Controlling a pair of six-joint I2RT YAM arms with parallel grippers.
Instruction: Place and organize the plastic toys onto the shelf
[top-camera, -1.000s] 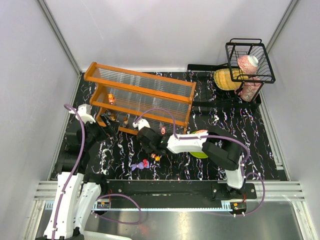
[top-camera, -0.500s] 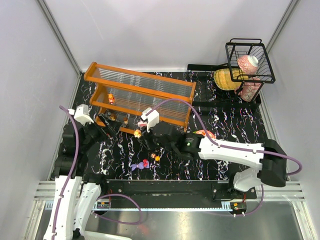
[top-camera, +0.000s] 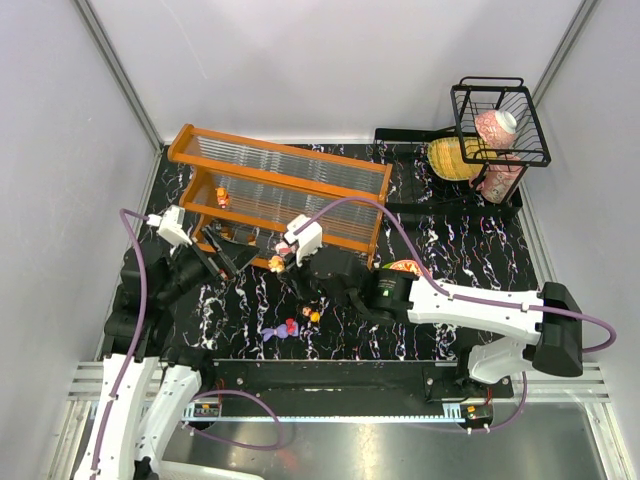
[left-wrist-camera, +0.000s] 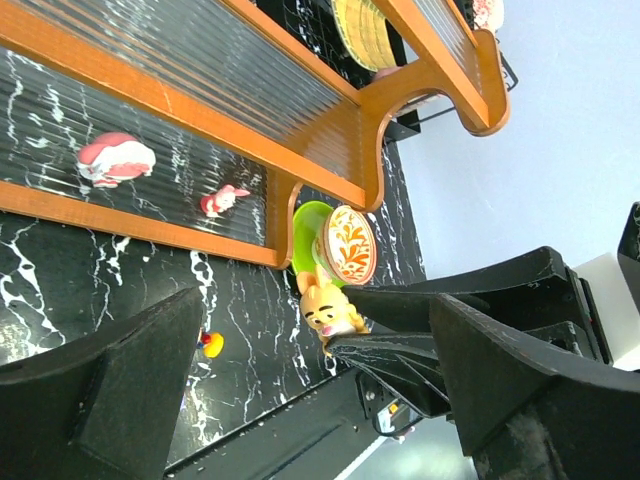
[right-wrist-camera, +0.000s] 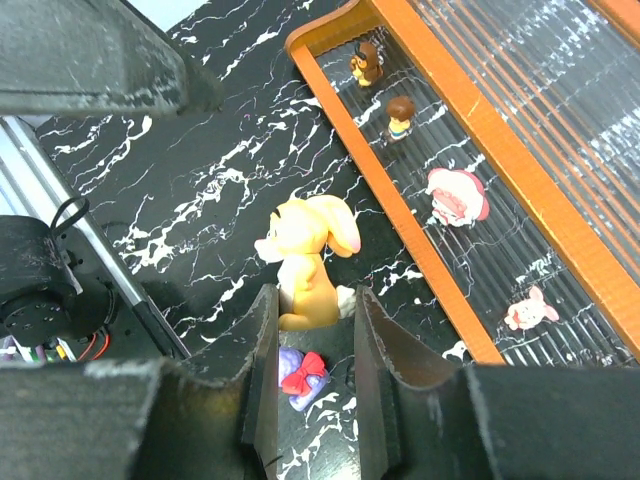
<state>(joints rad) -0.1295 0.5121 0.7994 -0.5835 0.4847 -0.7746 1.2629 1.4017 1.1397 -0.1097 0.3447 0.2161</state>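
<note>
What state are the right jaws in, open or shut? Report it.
Shut on the yellow toy: the right wrist view shows both jaws pressing its sides.

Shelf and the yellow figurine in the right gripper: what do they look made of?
Shelf: glossy orange frame, likely plastic, possibly lacquered wood; its ribbed panels are see-through, so probably clear plastic. Yellow figurine in the right gripper: smooth moulded hard plastic or vinyl, slight sheen, painted details.

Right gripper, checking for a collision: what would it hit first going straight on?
Likely the open left gripper; with depth unclear, possibly the shelf's orange front rail instead.
</note>
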